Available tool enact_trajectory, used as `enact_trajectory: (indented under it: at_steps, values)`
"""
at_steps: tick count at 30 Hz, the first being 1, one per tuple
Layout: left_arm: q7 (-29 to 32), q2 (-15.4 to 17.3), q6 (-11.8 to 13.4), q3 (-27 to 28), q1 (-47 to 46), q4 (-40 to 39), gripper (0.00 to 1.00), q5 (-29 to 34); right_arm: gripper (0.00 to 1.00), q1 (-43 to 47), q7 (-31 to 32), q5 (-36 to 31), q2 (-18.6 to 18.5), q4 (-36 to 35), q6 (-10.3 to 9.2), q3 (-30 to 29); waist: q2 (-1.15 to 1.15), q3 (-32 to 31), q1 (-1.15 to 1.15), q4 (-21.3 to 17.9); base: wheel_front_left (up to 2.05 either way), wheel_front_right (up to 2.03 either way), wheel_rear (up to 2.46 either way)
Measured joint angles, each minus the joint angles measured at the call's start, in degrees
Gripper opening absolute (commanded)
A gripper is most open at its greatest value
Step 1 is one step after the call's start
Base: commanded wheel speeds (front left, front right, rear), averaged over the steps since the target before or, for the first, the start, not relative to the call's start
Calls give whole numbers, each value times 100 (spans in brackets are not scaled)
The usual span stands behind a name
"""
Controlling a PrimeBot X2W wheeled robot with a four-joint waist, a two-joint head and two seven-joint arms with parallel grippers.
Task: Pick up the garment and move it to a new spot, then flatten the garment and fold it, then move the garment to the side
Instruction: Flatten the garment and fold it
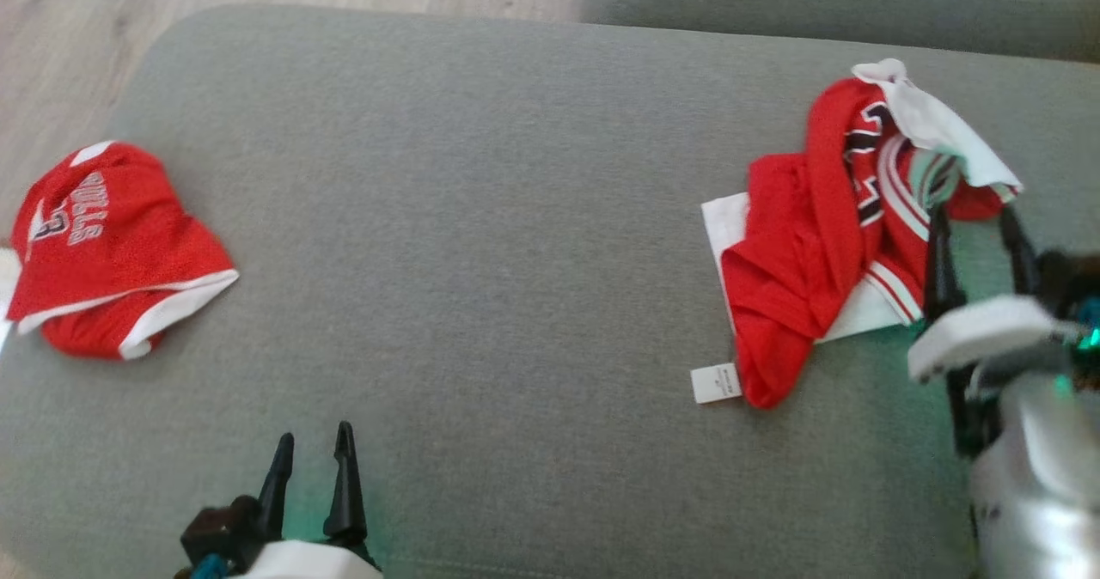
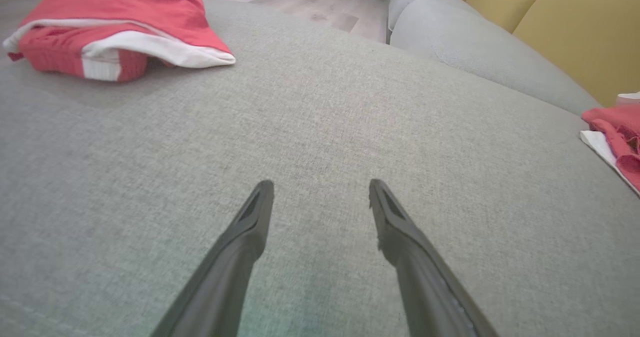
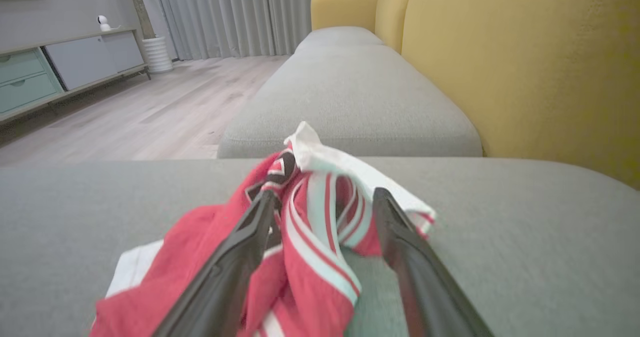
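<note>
While the left tool (image 1: 314,435) hangs wide above the grey cushion (image 1: 516,218), the right tool (image 1: 971,218), also spread, flanks a striped fold of the crumpled red garment (image 1: 799,261) at the cushion's right end.

Right gripper (image 3: 324,193) fingers (image 3: 225,272) spread wide, with a striped red-and-white fold of the crumpled garment (image 3: 310,237) bunched between them (contact with the cloth unclear). Garment lies on the near grey cushion (image 3: 525,237), a white edge poking up at its far side. Second grey cushion (image 3: 350,92) beyond, yellow backrest (image 3: 525,67) on the right. Wood floor (image 3: 150,112) left; far off, grey curtains (image 3: 225,17) and a low cabinet (image 3: 60,67).
</note>
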Motion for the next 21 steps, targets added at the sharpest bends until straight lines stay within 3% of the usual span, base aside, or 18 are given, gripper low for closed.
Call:
enact_trajectory:
  at_steps: [10,16,21]
  values:
    - [0,9,-41,-171,-42,-263,100,47,100,1742,1,156,372,-1989,0,755,0,-39,0,-610,0,0,0]
    - [0,8,-135,-1065,-592,-493,100,-152,100,2263,1,255,463,-2267,0,989,0,11,0,-1172,0,0,0]
    - [0,7,-203,-2229,-1000,-253,100,-992,100,2224,1,259,517,-2373,0,1061,0,133,0,-1577,0,0,0]
